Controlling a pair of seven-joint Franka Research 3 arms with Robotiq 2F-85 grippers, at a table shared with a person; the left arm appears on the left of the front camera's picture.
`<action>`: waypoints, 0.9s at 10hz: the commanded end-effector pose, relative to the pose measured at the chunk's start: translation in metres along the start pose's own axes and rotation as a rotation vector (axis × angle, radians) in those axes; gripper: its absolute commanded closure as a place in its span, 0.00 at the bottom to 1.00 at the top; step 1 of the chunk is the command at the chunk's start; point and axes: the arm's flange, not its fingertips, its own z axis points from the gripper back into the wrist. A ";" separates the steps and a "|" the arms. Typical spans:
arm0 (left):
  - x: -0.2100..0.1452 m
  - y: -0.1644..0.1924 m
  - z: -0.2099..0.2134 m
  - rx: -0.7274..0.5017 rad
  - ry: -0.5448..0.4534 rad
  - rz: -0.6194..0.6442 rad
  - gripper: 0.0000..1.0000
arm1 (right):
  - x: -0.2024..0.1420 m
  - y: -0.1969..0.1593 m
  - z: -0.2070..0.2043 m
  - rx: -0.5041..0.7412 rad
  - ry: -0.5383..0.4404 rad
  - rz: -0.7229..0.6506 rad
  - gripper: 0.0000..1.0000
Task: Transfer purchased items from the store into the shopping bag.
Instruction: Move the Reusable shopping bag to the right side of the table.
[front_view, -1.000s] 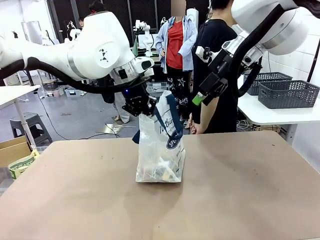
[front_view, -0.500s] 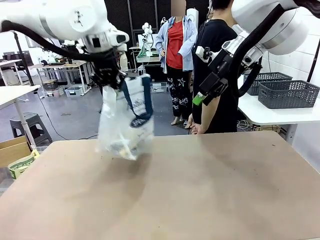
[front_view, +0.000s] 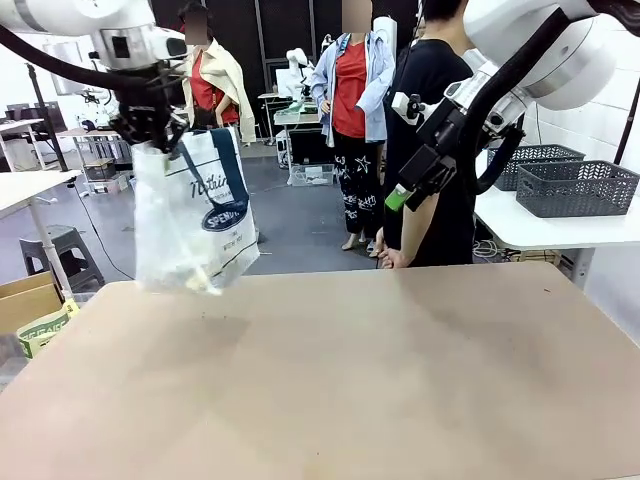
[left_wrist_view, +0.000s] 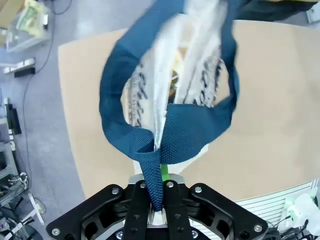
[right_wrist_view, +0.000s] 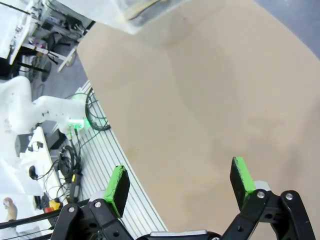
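Observation:
The shopping bag (front_view: 190, 225), translucent white with navy handles and an oval logo, hangs in the air over the table's far left corner. My left gripper (front_view: 150, 130) is shut on its navy strap (left_wrist_view: 155, 175) and holds it from above. Small purchased items (front_view: 200, 278) show faintly through the plastic at the bag's bottom, and a little also through the bag's mouth (left_wrist_view: 175, 80). My right gripper (front_view: 405, 190) hangs open and empty high above the table's far right, its green pads (right_wrist_view: 119, 184) wide apart.
The brown table (front_view: 380, 380) is bare. A person in black (front_view: 430, 150) stands at its far edge beside my right arm. Two dark grey lattice baskets (front_view: 575, 185) sit on a white side table at right. A stool (front_view: 65, 250) and cardboard box stand at left.
My left gripper has lifted the bag off the middle of the table and swung it up and to the left. The right arm has stayed still.

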 end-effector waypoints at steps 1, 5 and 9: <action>-0.027 0.027 0.011 0.033 -0.037 0.027 1.00 | -0.001 0.001 0.001 0.020 -0.008 -0.009 0.00; -0.078 0.082 0.008 0.019 -0.036 0.090 1.00 | -0.001 0.001 0.001 0.020 -0.008 -0.009 0.00; -0.073 0.085 0.006 0.043 0.011 0.112 1.00 | -0.001 0.001 0.001 0.020 -0.008 -0.009 0.00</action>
